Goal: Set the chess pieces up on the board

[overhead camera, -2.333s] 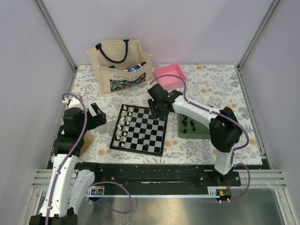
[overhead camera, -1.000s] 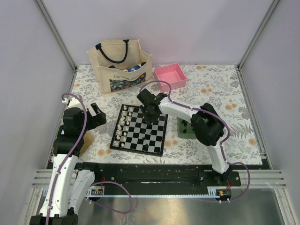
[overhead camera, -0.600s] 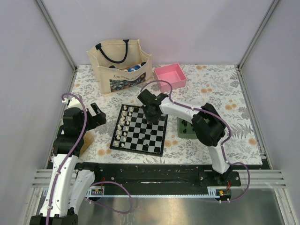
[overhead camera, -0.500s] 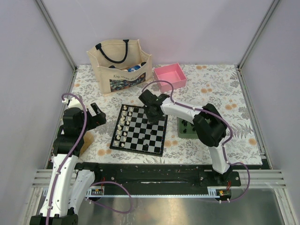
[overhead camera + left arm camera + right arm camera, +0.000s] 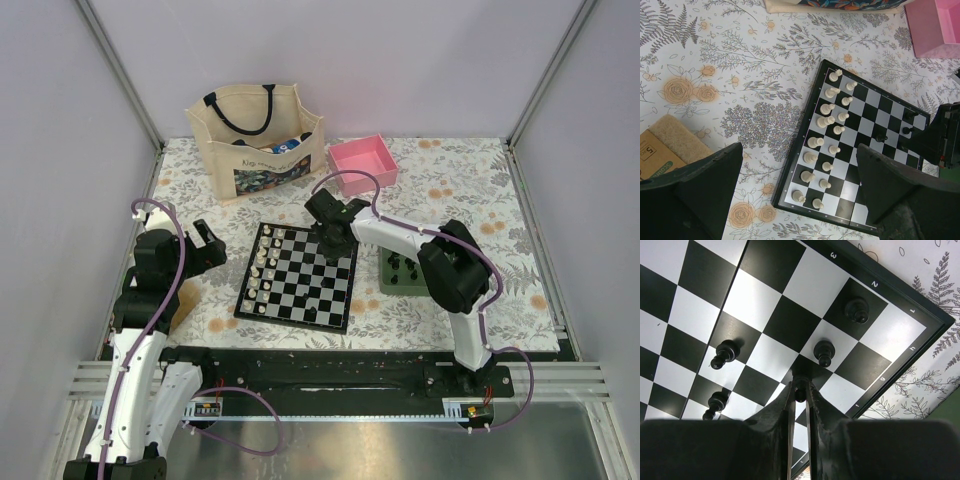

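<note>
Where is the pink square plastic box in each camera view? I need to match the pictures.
Top external: the pink square plastic box sits at the far side, beyond the far right corner of the black-rimmed checkered chessboard, right of the beige fabric tote bag.
Left wrist: top right corner, cut by the frame edge.
Right wrist: not in it.
Shared landmark: the chessboard, seen in all three.
</note>
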Robot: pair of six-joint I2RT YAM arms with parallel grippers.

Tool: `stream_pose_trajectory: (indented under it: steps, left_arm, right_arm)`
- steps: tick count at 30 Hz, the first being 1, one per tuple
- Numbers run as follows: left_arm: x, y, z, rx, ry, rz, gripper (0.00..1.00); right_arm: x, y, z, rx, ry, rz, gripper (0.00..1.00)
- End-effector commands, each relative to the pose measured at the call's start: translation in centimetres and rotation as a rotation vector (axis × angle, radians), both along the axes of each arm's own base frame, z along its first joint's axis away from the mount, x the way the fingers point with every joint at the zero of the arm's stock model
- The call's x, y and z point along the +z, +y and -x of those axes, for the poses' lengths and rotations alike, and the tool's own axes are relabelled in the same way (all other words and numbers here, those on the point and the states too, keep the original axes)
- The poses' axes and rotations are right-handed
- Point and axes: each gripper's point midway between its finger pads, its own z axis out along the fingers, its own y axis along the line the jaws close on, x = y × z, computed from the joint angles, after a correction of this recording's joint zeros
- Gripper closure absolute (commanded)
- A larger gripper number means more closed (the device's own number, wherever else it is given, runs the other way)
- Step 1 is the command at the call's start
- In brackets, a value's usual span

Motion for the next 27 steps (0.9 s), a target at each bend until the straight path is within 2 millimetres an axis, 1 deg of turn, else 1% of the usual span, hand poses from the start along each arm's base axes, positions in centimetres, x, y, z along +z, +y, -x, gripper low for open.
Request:
stream_pose_trajectory:
  steps: [1,6,13,16,20,22,24,27]
  left_arm:
    - [0.8,-0.2,-0.6,-0.007,-0.037,0.013,0.01]
    - [0.8,-0.2,-0.6,-0.008,-0.037,0.015,0.01]
    - [0.7,-0.2,-0.6,-0.007,-0.036,0.014,0.01]
    - [0.7,-0.2,-0.6,-0.007,-0.034,0.014,0.01]
    - [0.8,-0.2,-0.6,-0.007,-0.040,0.014,0.01]
    - [0.8,-0.2,-0.6,-0.007,-0.039,0.014,0.01]
    - [0.7,-0.2,-0.6,-0.007,-0.036,0.014,0.01]
    - [0.7,-0.2,-0.6,-0.007,-0.036,0.014,0.01]
  right_arm:
    - [1.7,-0.4,-1.0,-0.022,-0.057,-0.021,0.79]
    - [1.7,-0.4,-1.2,-0.023,-0.061,-0.018,0.75]
    - [2.7,-0.1,-1.2,-0.013,-0.071,-0.040,0.70]
    - [3.1,-0.1,-0.9,-0.009,-0.067,-0.056,0.67]
    - [4.5,0.2,-0.3,-0.013,-0.065,-0.103,0.63]
    - [5.5,0.4,0.1,-0.012,-0.075,-0.127,0.62]
    - [6.3,0.1,0.4,-0.021,-0.103,-0.132,0.61]
    - [6.6,0.3,1.4,-0.026,-0.097,-0.169,0.57]
